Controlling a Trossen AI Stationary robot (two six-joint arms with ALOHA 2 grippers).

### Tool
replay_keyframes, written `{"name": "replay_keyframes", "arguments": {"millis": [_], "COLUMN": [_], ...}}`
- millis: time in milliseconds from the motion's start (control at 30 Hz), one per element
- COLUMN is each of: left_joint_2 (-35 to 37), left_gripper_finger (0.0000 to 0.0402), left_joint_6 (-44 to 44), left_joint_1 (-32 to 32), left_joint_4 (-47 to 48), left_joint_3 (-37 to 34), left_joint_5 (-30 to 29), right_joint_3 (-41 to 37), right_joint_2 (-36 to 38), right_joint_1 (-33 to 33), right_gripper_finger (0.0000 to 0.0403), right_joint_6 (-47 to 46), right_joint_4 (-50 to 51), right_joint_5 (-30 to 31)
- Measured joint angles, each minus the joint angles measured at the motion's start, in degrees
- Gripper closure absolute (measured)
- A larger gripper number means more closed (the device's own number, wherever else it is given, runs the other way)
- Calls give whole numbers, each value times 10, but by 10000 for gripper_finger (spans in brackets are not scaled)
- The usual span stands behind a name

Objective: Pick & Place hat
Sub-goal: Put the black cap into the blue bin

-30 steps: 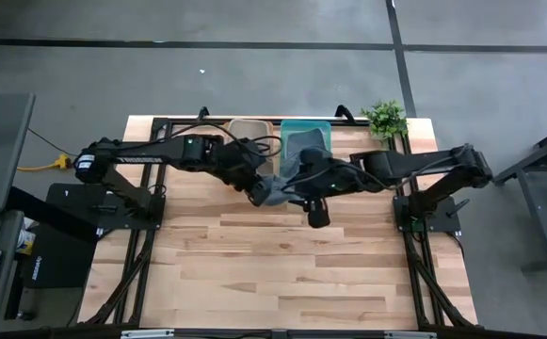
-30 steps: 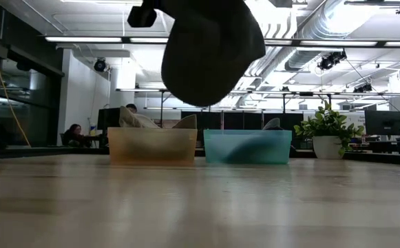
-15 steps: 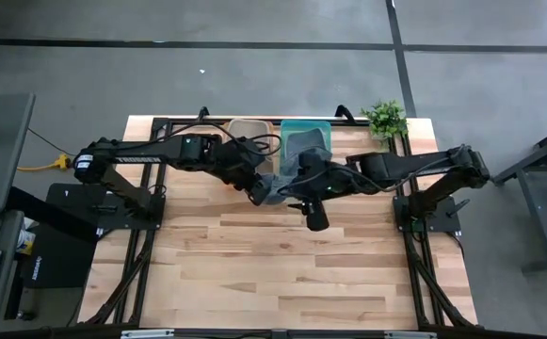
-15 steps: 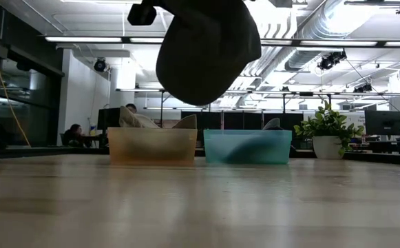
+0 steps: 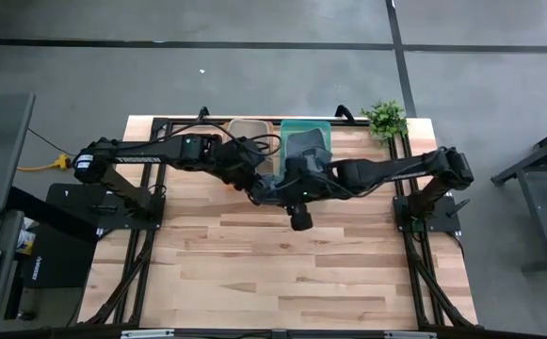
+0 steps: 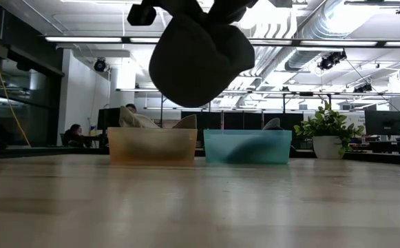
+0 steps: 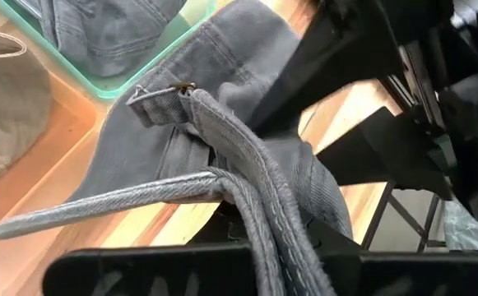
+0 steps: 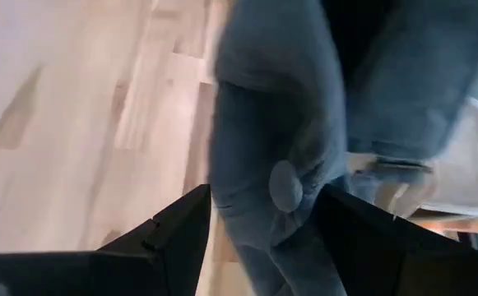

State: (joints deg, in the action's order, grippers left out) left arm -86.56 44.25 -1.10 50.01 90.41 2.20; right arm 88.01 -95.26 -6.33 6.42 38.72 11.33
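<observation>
Wooden desk (image 5: 254, 273) fills the room's middle, with a tan bin (image 5: 247, 129) and a teal bin (image 5: 306, 132) at its far edge. Near them, a grey hat (image 6: 193, 58) hangs in the air, pinched tight by the left end effector (image 5: 254, 185). The right end effector (image 8: 259, 222) is partly open around the hat.

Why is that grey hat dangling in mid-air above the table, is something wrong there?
Nothing looks damaged or spilled. The grey hat hangs crumpled above the table, pinched by the left gripper, with the right gripper open around its crown. More hats lie in the tan bin and teal bin.
</observation>
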Motion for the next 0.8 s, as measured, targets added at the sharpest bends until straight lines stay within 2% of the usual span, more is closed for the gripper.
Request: {"name": "replay_keyframes", "arguments": {"millis": [167, 400, 567, 800], "left_joint_2": [0, 0, 0, 0], "left_gripper_finger": [401, 401, 401, 401], "left_joint_6": [1, 0, 0, 0], "left_joint_1": [0, 0, 0, 0], "left_joint_4": [5, 8, 6, 7], "left_joint_3": [0, 0, 0, 0], "left_joint_5": [3, 7, 7, 7], "right_joint_3": [0, 0, 0, 0], "right_joint_2": [8, 22, 26, 25], "right_joint_1": [1, 16, 28, 38], "right_gripper_finger": [185, 185, 180, 133], "right_joint_6": [-4, -20, -49, -66], "right_joint_4": [6, 37, 40, 48], "right_joint_5": [56, 41, -9, -8]}}
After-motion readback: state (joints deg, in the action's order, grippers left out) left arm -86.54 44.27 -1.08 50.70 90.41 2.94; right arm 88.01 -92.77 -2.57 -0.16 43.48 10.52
